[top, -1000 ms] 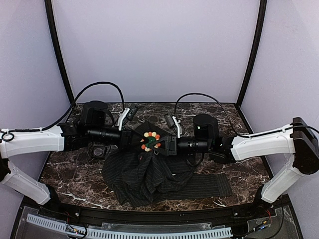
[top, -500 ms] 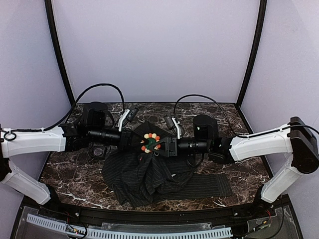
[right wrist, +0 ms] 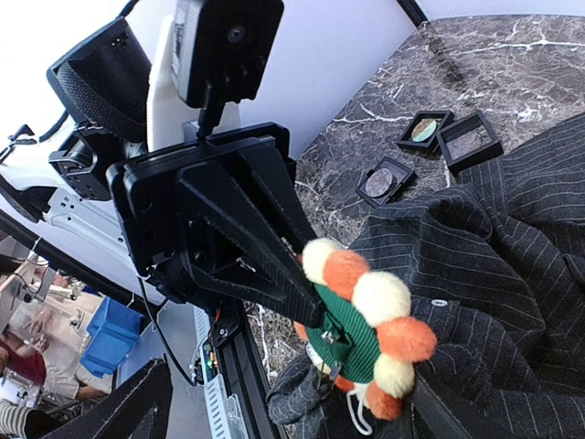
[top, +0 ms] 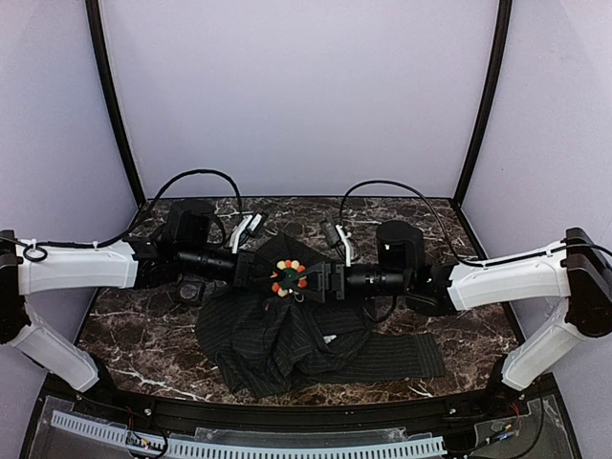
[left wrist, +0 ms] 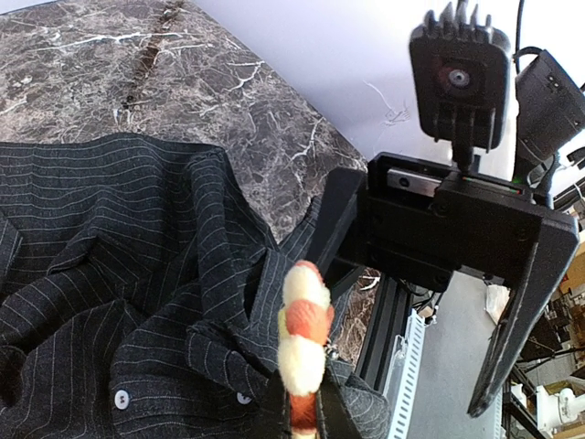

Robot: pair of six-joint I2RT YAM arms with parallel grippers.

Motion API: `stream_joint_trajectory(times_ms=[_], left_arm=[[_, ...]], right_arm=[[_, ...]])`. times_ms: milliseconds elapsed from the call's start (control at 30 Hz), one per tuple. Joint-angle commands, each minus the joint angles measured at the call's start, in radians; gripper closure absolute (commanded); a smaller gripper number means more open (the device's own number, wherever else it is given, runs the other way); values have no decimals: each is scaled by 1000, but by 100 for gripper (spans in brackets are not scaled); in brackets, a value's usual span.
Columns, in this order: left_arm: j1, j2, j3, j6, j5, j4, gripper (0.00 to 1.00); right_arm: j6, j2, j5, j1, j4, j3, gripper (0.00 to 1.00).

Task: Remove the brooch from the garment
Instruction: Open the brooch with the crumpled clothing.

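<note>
The brooch (top: 288,275), a green centre ringed by orange and cream pompoms, is held above the table between the two arms. My left gripper (top: 261,273) is shut on its edge; in the left wrist view the brooch (left wrist: 304,334) stands edge-on between the fingers (left wrist: 272,413). My right gripper (top: 313,279) faces it from the other side, jaws wide apart, touching nothing. In the right wrist view the brooch (right wrist: 370,329) shows its green face and a metal pin, with the left fingers (right wrist: 274,261) pinching it. The dark pinstriped garment (top: 287,335) bunches up under the brooch.
Small square black boxes (right wrist: 425,130) (right wrist: 468,139) (right wrist: 384,178) lie on the marble table (top: 143,335) to the left of the garment. A garment sleeve (top: 402,359) stretches right. Purple walls enclose the back and sides; a cable rail (top: 249,445) runs along the near edge.
My right gripper has opened and let go of the brooch. The left gripper keeps its grip, and both arms have shifted slightly.
</note>
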Motion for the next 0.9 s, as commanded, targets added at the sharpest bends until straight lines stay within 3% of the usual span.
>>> stream_joint_trajectory(times_ms=[0, 200, 367, 867], left_arm=[[15, 7, 20, -30, -11, 0, 99], [24, 11, -3, -64, 30, 63, 99], [24, 4, -11, -65, 37, 80, 99], [24, 4, -15, -77, 56, 96, 99]], right_arm=[[-29, -77, 106, 2, -47, -31, 16], [4, -69, 110, 6, -9, -72, 22], [4, -26, 173, 10, -107, -20, 29], [3, -1, 255, 14, -176, 36, 35]])
